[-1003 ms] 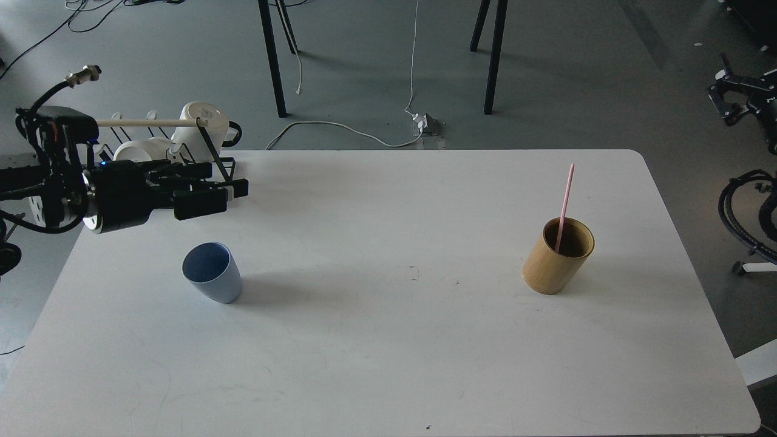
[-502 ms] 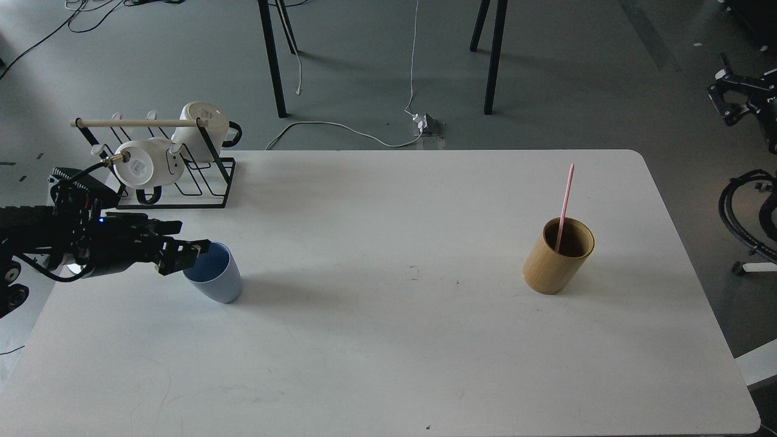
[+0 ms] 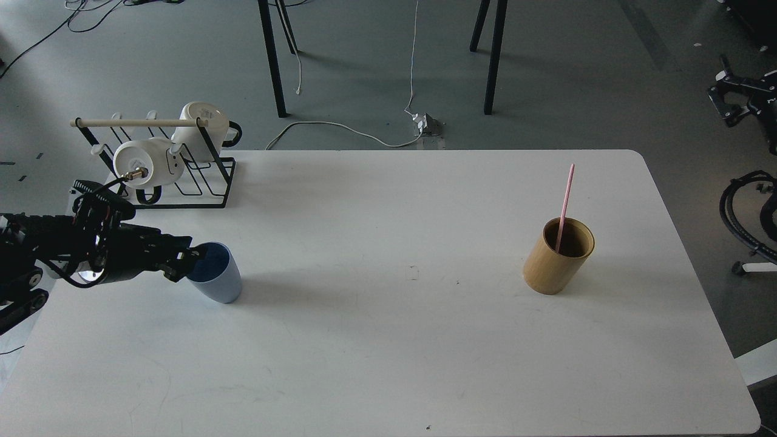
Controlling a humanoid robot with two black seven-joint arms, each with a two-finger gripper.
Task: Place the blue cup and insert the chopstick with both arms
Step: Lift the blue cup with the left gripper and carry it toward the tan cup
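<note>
Our left gripper (image 3: 182,262) sits at the near-left rim of the blue cup (image 3: 215,280), fingers dark and bunched, so we cannot tell whether they grip; we judge the cup pickup is in hand, needing a sure hold next; far right of the cup, the chopstick (image 3: 564,207) stands in the bamboo cylinder (image 3: 555,259); our right gripper is at the far right edge of view.

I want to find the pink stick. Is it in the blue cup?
No. The thin pink chopstick stands in the tan bamboo cylinder, leaning on its rim. The small pale blue cup shows nothing inside.
</note>
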